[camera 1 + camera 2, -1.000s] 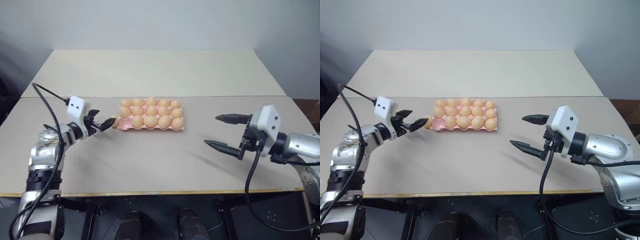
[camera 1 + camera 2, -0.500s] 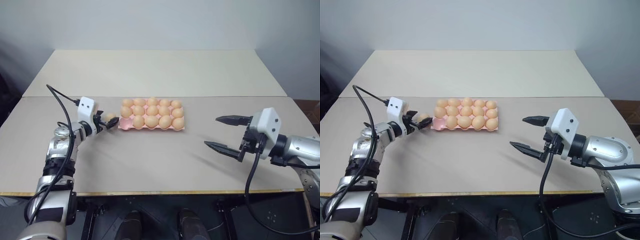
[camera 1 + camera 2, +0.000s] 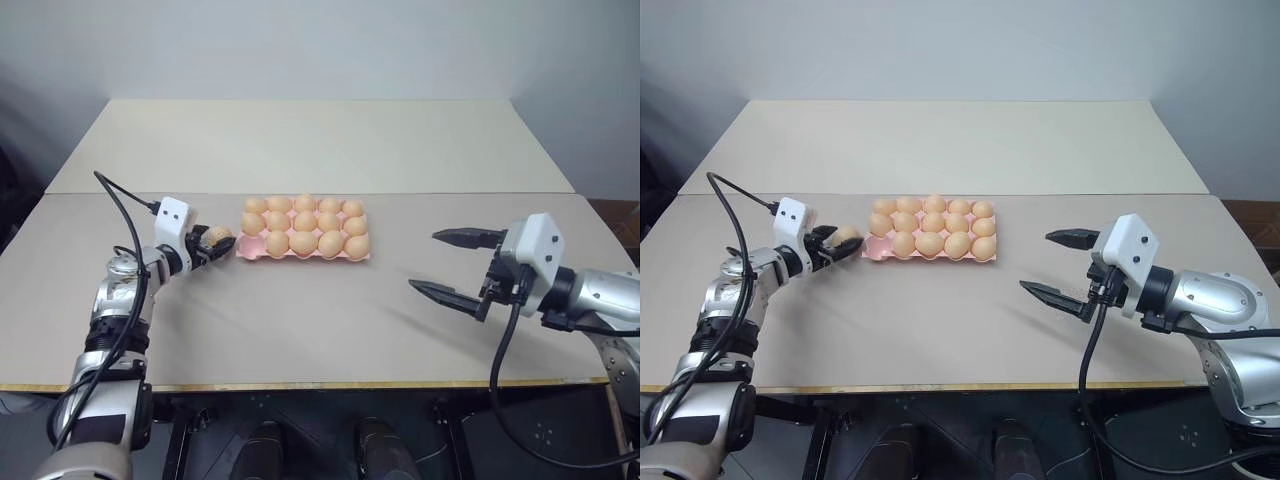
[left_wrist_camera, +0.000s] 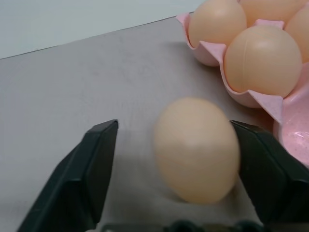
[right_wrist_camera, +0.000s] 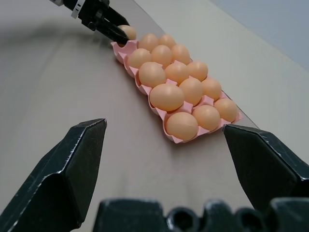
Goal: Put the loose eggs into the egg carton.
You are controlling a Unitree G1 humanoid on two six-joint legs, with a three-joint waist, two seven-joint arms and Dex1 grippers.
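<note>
One loose egg (image 4: pixel 197 150) lies on the desk just off the egg carton's (image 3: pixel 250 254) left end, between my left pincer's (image 4: pixel 186 186) fingers. They're half closed around it (one touches, the other shows a gap). My right pincer (image 3: pixel 452 265) hangs wide, well apart, toward the desk's right edge.

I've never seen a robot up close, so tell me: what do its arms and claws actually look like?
Both arms are shiny silver metal with black joints. Each ends in a white boxy wrist block, and a loose black cable loops along each arm. The left gripper and right gripper each have two black, pointed, wedge-shaped fingers.
</note>
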